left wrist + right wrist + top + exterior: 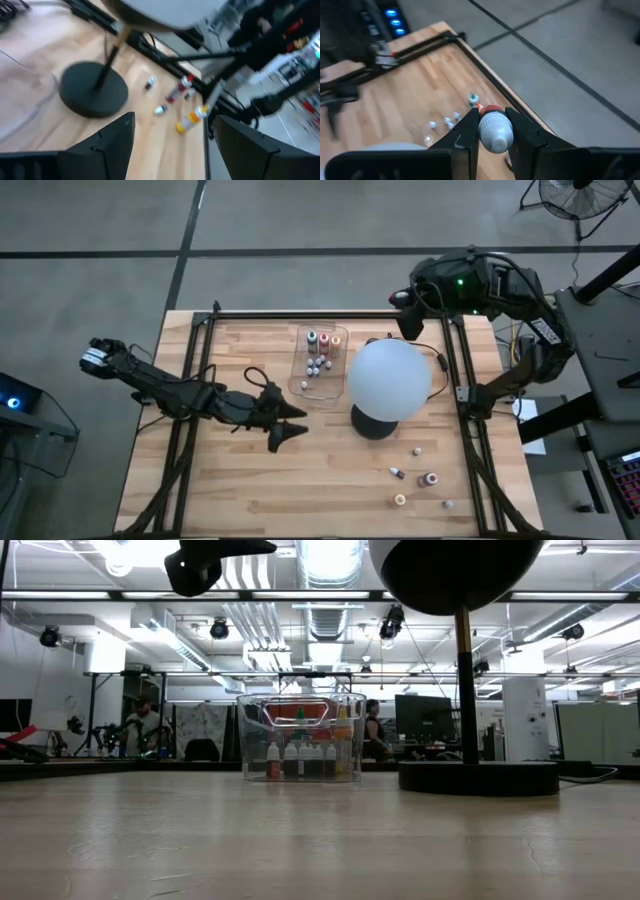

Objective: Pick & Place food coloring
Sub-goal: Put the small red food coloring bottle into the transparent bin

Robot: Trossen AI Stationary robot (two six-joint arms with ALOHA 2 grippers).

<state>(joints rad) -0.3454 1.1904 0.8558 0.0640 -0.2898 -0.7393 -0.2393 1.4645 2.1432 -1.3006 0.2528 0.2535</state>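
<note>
Food coloring bottles stand in a clear tray (pixel 318 362) at the table's far middle, also seen in the low view as the tray (pixel 300 737). Several more bottles lie loose near the right front: one red (pixel 428 479), one yellow (pixel 400 500), both also in the left wrist view (pixel 186 83) (pixel 191 119). My right gripper (pixel 494 131) hangs high over the far right of the table (pixel 402 304), shut on one bottle. My left gripper (pixel 290 427) stands open above the table's middle left, its fingers (pixel 112 137) pointing toward the loose bottles, nothing between them. My right gripper pinches a small bottle by its ribbed white cap (pixel 495 131) between its two fingers. A red band (pixel 492 109) of the bottle shows past the fingertips. The bottle lies roughly along the fingers and is lifted well clear of the table.
A big white globe (pixel 390 378) on a thin stem and black round base (pixel 372 423) stands right of the tray, between my two grippers; the base (pixel 92 90) is close ahead of my left gripper. A black frame (pixel 462 395) edges the table.
</note>
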